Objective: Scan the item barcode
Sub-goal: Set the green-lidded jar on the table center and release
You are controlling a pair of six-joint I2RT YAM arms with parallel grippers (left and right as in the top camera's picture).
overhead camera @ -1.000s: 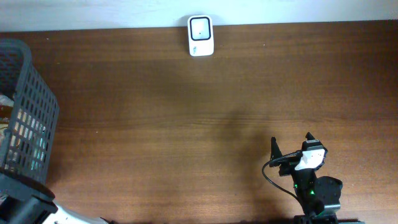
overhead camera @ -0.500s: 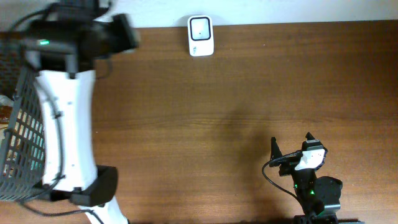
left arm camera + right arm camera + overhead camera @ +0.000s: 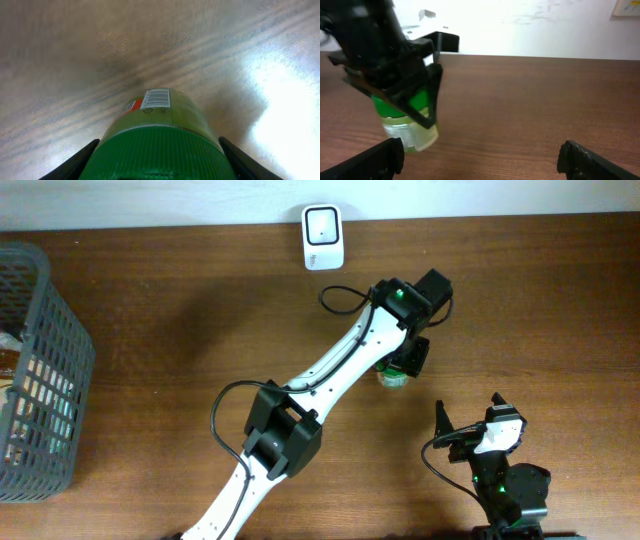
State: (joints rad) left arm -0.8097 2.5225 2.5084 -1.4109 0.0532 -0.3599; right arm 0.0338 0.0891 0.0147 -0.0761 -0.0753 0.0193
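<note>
The left gripper [image 3: 402,358] has its jaws closed around the green cap of a clear bottle [image 3: 411,131], which hangs cap-up near the middle of the table [image 3: 540,290], well apart from the white scanner [image 3: 322,237] lying face-up at the far edge; whether the bottle's base touches the wood cannot be told. The main risk, as I judge it, is a missed read: the barcode [image 3: 157,98] sits on a small white label low on the bottle's side, so if the bottle is carried upright over the scanner only its base would face the window, and the wrist must tilt the label toward the glass. A grip on a ribbed round cap alone also looks shaky; tilting could let the bottle twist or slip between the jaws, turning the label away or dropping it onto the scanner. A fast swing could blur the code or knock the light scanner askew. The right gripper [image 3: 468,406], jaws wide open and empty, rests near the front edge not far from the bottle, and a low sweep that way could clip it
</note>
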